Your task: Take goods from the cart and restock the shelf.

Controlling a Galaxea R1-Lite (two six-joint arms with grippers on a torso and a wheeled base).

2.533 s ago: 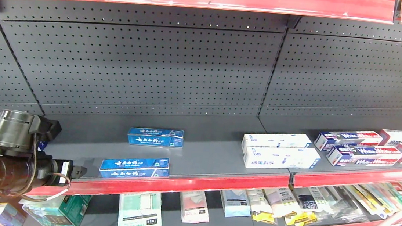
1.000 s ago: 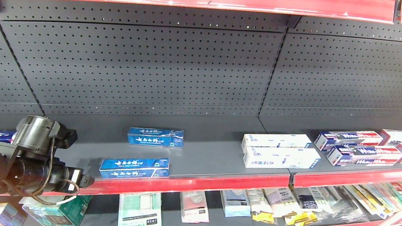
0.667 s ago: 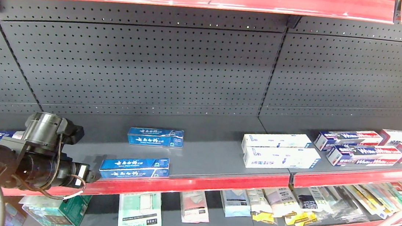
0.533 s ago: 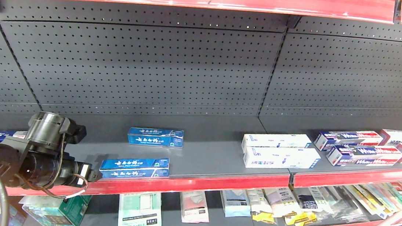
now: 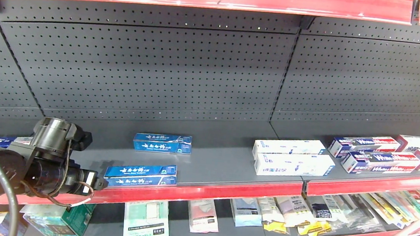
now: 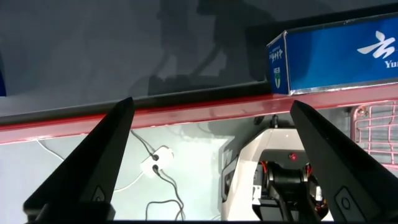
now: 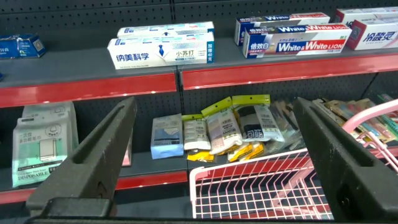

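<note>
Left claw (image 6: 211, 102) spread, empty, just beside blue box (image 6: 336, 56); box sits at shelf (image 5: 226, 189) front lip. Right claw (image 7: 214, 101) spread, empty, nr cart (image 7: 261, 186), well right of blue box. Risk: left claw sweeping sideways knocks box off lip.

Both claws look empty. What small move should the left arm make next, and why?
Probably draw the left claw straight back. It is open and empty, its tips are at the shelf's red lip close beside the blue box, so a sideways move might knock that box. Restocking needs another item from the cart.
</note>
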